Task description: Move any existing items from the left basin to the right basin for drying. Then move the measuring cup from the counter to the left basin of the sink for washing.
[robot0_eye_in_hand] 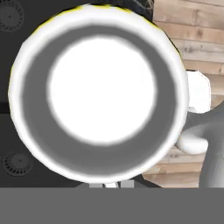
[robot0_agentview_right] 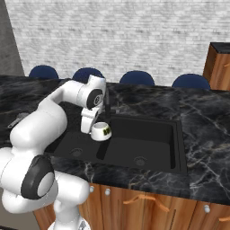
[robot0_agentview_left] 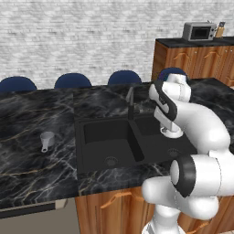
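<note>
A small round white-silver bowl (robot0_agentview_right: 102, 132) hangs in the air over the sink's central divider, with my gripper (robot0_agentview_right: 98, 127) shut on its rim. In the hand view the bowl (robot0_eye_in_hand: 103, 89) faces the camera open side up and hides the fingertips. The left basin (robot0_agentview_left: 106, 137) lies black and bare around its round drain (robot0_agentview_left: 111, 161). The right basin (robot0_agentview_right: 143, 140) is bare too, and my arm partly covers it in the left base view. The grey measuring cup (robot0_agentview_left: 47, 140) with its thin handle stands on the black marble counter (robot0_agentview_left: 32, 160), left of the sink.
A dark faucet (robot0_agentview_right: 108, 105) rises behind the divider, just behind my hand. Blue chair backs (robot0_agentview_left: 73, 81) line the counter's far side. A tall wooden cabinet (robot0_agentview_left: 192, 57) with a microwave (robot0_agentview_left: 199, 31) stands at the back right.
</note>
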Motion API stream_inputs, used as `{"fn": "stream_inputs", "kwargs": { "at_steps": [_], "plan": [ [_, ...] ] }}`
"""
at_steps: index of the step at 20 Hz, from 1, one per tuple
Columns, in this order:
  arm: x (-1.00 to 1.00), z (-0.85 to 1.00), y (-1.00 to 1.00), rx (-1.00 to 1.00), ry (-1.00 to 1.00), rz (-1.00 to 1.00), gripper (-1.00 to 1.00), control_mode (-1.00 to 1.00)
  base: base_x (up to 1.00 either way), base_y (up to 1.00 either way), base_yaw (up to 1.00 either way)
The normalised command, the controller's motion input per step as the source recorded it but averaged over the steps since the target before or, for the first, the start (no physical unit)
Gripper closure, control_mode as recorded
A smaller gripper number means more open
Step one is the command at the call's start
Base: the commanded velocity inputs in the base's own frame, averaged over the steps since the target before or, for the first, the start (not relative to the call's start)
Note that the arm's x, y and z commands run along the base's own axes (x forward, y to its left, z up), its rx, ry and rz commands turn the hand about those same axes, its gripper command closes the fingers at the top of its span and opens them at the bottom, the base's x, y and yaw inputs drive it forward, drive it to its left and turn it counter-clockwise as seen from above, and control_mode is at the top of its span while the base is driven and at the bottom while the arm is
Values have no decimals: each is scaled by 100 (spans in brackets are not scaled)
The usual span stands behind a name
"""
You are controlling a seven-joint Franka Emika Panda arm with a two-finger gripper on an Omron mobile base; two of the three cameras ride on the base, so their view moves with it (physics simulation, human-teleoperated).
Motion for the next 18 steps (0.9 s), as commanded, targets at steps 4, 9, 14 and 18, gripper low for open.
{"fn": "stream_inputs", "kwargs": {
  "at_steps": [4, 9, 14, 18],
  "plan": [
    [25, -16, -56, 0, 0, -1, 100, -100, 0, 0, 0],
    [25, -27, -58, 1, 0, 0, 100, -100, 0, 0, 0],
    [29, -30, -46, 0, 0, 0, 100, -100, 0, 0, 0],
    [42, -40, -27, 0, 0, 0, 100, -100, 0, 0, 0]
  ]
}}
